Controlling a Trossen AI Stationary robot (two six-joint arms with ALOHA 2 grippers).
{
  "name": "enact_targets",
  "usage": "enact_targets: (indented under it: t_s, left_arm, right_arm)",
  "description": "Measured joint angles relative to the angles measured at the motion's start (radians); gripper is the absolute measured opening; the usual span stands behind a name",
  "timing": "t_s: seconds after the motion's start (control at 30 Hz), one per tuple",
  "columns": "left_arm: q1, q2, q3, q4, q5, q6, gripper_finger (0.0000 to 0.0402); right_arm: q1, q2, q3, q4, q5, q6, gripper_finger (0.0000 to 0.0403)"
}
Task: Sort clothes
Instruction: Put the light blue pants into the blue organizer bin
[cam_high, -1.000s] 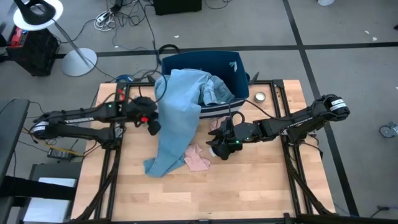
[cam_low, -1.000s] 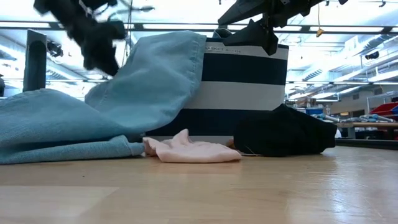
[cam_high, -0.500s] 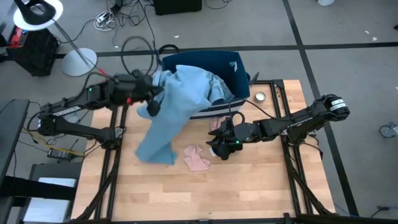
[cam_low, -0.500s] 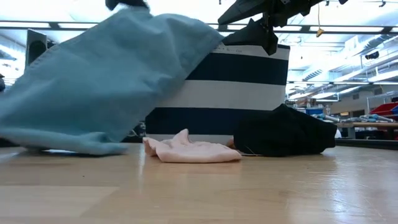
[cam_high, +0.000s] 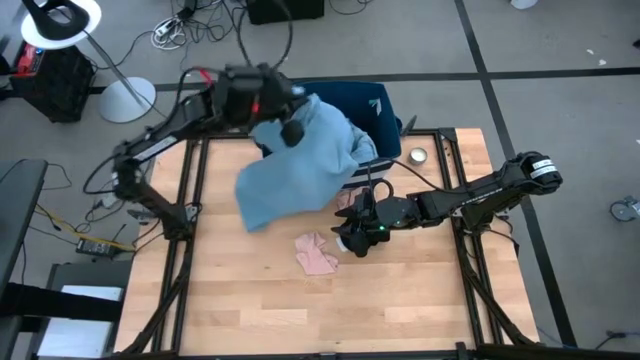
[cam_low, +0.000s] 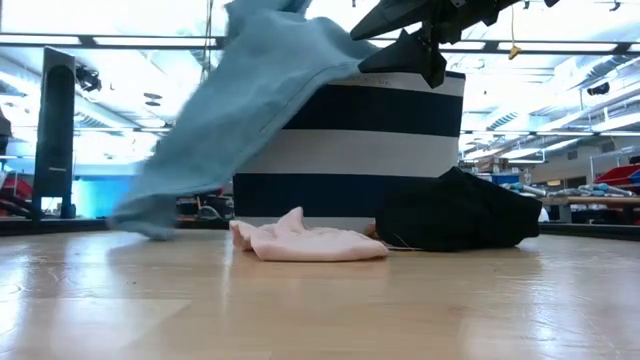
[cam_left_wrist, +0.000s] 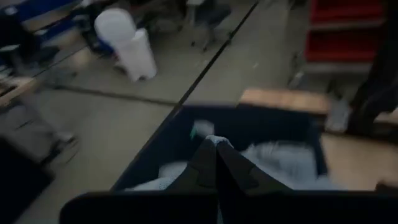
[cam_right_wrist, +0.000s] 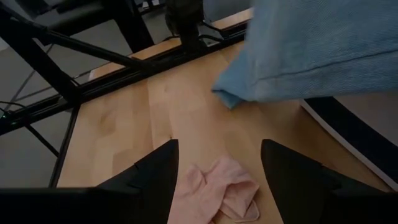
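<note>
Near table half (cam_high: 300, 320) bare; striped bin (cam_high: 375, 105), hanging denim (cam_high: 290, 170), pink cloth (cam_high: 317, 254) crowd far half.

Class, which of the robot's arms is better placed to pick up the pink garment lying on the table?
The right: its open gripper sits beside the pink garment, while the left gripper is shut on the light blue denim piece.

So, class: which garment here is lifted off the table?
The light blue denim piece, hanging from the shut left gripper; the pink item and black item lie crumpled on the table.
</note>
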Motion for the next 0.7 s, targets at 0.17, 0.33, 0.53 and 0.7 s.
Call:
enact_targets:
  t_s: [0.17, 0.33, 0.53, 0.7]
  left_arm:
    - [0.075, 0.155, 0.291, -0.03, 0.15, -0.008, 0.0]
    - [0.156, 0.216, 0.353, 0.007, 0.283, -0.085, 0.0]
    - [0.214, 0.221, 0.285, -0.199, 0.317, -0.123, 0.0]
    - [0.214, 0.227, 0.144, -0.244, 0.318, -0.101, 0.0]
  right_arm:
    - [0.0, 0.0, 0.0, 0.0, 0.0, 0.0, 0.0229]
    - [0.0, 0.0, 0.0, -0.004, 0.0, -0.006, 0.0229]
    - [0.0, 0.0, 0.0, -0.029, 0.001, -0.006, 0.0229]
    - [0.0, 0.0, 0.0, -0.03, 0.001, -0.006, 0.0229]
